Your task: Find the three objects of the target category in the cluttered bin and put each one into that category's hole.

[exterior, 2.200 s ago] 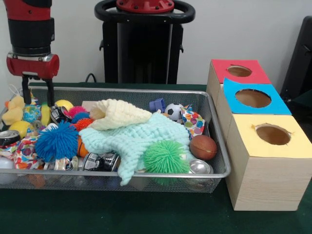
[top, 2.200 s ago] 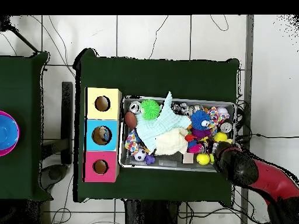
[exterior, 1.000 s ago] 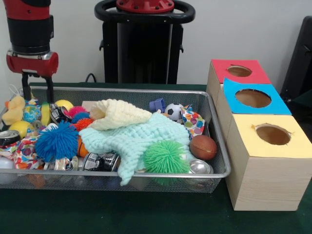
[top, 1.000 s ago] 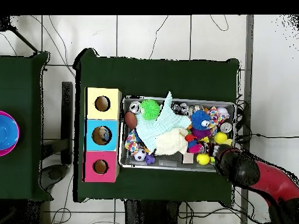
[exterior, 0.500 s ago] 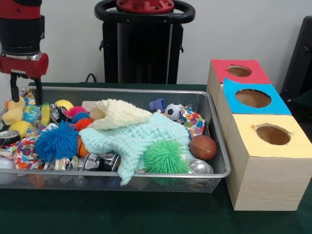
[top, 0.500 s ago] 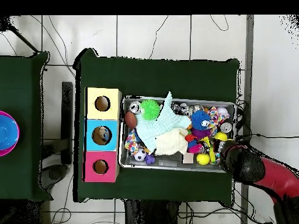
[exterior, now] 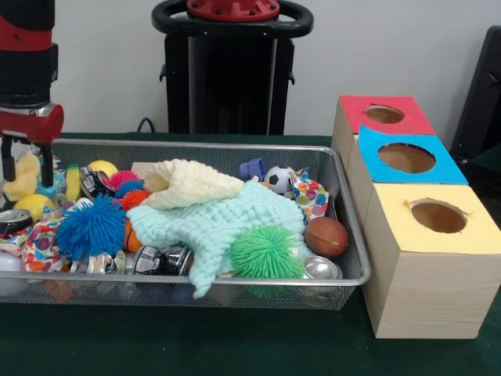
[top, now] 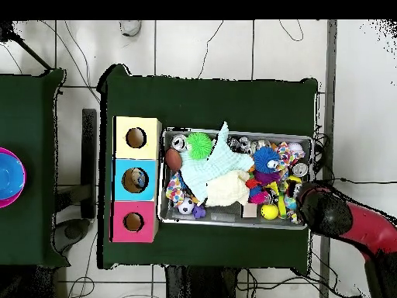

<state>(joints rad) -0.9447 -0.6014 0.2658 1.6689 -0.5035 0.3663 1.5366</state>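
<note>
Right, the bin (exterior: 91,291) lay on the green table with its long axis running side to side across the front view, one short end just beside the row of three boxes. The hole (exterior: 384,114) sat in the red-topped box, farthest back of the three, facing straight up. The gripper (exterior: 6,160) hung at the bin's other short end, at the picture's left edge; both dark fingers (exterior: 7,159) showed, spread wide open. A mint knitted cloth (exterior: 227,219) and a cream one (exterior: 192,184) covered the middle of the pile, hiding what lay beneath. From overhead the arm (top: 341,221) covered that end of the rim
</note>
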